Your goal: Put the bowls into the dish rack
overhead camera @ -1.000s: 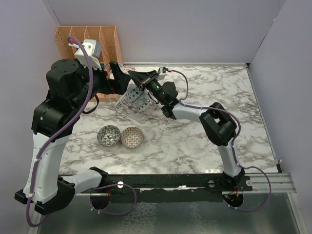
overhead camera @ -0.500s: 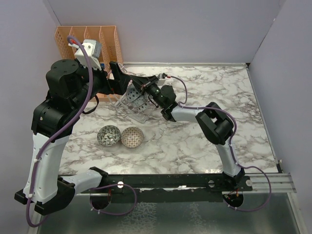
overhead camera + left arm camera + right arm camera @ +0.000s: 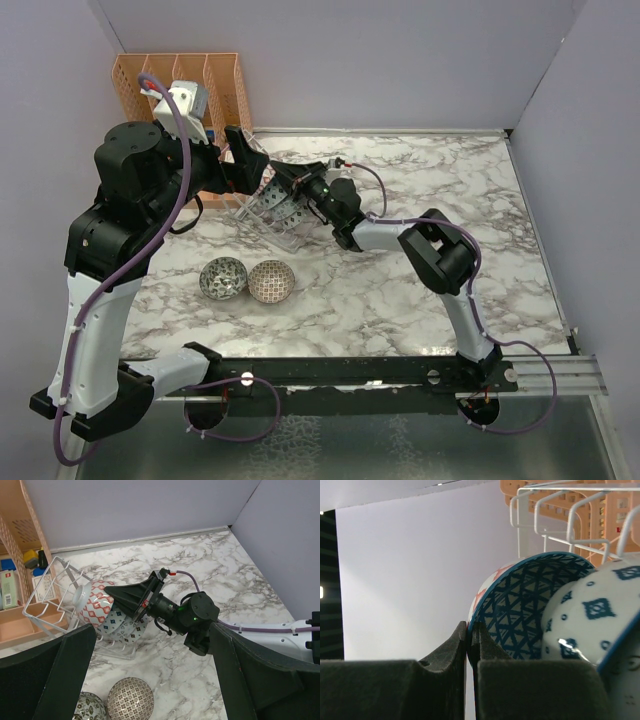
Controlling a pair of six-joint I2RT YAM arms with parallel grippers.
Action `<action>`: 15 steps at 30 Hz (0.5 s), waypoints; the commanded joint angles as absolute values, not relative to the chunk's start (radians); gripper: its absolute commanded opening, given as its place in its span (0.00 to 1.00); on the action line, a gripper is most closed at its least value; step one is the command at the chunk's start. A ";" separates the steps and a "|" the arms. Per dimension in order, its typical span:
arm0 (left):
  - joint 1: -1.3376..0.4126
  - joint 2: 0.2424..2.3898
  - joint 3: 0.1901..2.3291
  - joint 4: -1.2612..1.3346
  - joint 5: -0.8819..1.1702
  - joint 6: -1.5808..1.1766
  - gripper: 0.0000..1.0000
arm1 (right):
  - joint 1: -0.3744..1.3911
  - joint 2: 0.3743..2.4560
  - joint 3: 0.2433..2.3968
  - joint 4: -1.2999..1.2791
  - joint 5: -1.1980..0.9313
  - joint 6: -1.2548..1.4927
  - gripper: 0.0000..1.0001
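Note:
The clear dish rack [image 3: 262, 210] stands at the back left and holds a red-pink bowl [image 3: 95, 607] and a blue bowl [image 3: 119, 626] on edge. My right gripper [image 3: 468, 628] is shut on the rim of the red-pink bowl [image 3: 522, 612], held tilted in the rack against the blue one. In the top view the right gripper [image 3: 284, 177] reaches over the rack. My left gripper [image 3: 150, 675] is wide open and empty, hovering above the rack. A grey-black bowl [image 3: 223, 277] and a beige-brown bowl [image 3: 271, 282] stand face up on the table.
An orange perforated organiser [image 3: 185, 85] stands in the back left corner just behind the rack. Grey walls close the table at the back and both sides. The right arm [image 3: 440, 250] stretches across the table's middle.
My right gripper has pushed left and down into the rack with the red-pink bowl. The left arm and the two bowls on the table have not moved.

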State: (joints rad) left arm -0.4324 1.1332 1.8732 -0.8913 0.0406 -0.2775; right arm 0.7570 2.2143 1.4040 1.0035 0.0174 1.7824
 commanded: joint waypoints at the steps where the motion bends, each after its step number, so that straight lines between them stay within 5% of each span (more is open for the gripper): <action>1: -0.436 1.132 1.875 -0.871 0.054 -0.268 0.99 | 0.752 2.206 1.393 1.039 0.019 1.825 0.02; 15: -0.437 1.127 1.868 -0.875 0.044 -0.264 0.99 | 0.747 2.215 1.399 1.010 -0.050 1.834 0.22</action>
